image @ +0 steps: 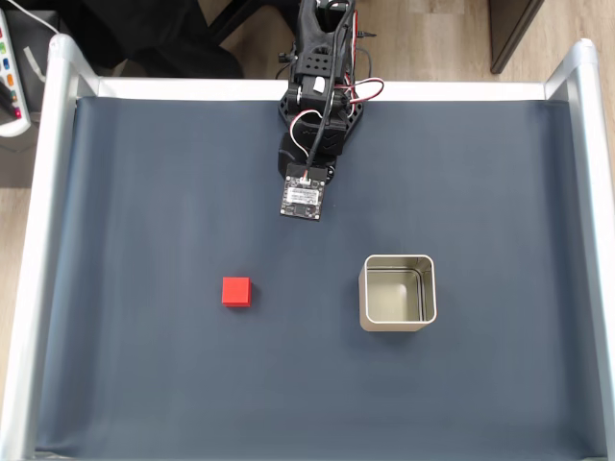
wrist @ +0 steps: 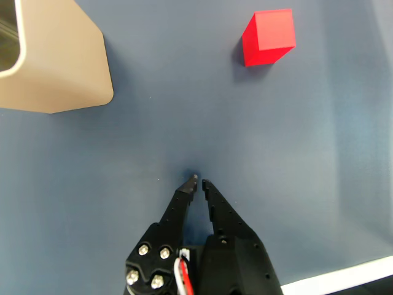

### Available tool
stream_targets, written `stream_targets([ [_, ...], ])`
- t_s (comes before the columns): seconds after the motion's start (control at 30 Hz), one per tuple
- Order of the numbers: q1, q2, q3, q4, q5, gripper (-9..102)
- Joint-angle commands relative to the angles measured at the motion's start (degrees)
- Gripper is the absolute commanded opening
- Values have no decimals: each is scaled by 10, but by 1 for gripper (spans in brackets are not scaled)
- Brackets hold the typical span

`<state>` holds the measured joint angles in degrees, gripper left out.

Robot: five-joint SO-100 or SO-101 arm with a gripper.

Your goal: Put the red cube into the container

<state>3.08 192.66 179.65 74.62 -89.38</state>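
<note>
Gripper [wrist: 199, 180] pressed together, empty, arm stretched from mat's [image: 135, 384] top edge. Red cube [image: 235, 291] and tin [image: 398, 293] mid-mat, well apart, open mat around both.

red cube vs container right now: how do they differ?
The red cube is bright red and matte; the container is beige with smooth outer walls. The cube is solid and clearly smaller; the container is an open-topped square tin with rounded corners, nothing inside. In the fixed view the cube lies left of the container. Both sit apart on the dark mat, untouched by the gripper, whose jaws are nearly together.
</note>
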Motion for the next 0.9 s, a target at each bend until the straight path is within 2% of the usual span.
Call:
stream_targets([
  [0.0,-4,-4,-3,-1,-4,1],
  [0.87,-4,-4,-3,-1,-4,1],
])
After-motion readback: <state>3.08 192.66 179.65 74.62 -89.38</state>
